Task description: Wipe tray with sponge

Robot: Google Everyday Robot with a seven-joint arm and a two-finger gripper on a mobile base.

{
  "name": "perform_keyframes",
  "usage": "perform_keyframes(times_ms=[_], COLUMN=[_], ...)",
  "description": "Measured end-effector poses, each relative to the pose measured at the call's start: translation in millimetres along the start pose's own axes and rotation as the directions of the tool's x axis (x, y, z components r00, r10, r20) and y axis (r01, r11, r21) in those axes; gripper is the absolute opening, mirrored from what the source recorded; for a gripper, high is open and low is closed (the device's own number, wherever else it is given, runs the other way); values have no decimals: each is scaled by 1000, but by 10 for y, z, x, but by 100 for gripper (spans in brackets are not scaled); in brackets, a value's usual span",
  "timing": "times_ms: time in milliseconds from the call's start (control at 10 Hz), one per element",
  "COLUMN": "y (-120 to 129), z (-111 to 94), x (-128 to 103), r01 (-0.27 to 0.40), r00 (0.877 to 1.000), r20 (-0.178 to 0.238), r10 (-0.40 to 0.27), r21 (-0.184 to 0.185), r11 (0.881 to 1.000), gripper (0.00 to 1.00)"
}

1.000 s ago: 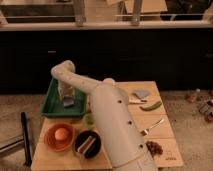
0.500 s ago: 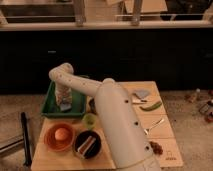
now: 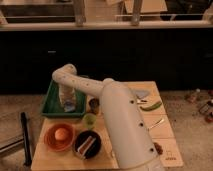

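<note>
Green tray (image 3: 52, 102) sits at the table's (image 3: 167, 134) far left. The gripper (image 3: 68, 103) stands inside it, clamped on the blue-grey sponge (image 3: 69, 106). Pressing too hard may slide the light tray into the dark cup (image 3: 93, 104) just beside it.

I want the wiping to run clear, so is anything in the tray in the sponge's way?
Nothing visible does. The gripper is down inside the tray with the sponge under it, and the tray floor around them shows only green.
</note>
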Motion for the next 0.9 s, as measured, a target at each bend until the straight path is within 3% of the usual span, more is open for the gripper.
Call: perform_keyframes(times_ms=[400,900], y=[156,-6], z=[-31,41], x=[293,510], r01=[-65,-58], r00=[998,998], r20=[-19,-2], r10=[64,58], r21=[-24,-25], r11=[998,998], gripper=[2,2])
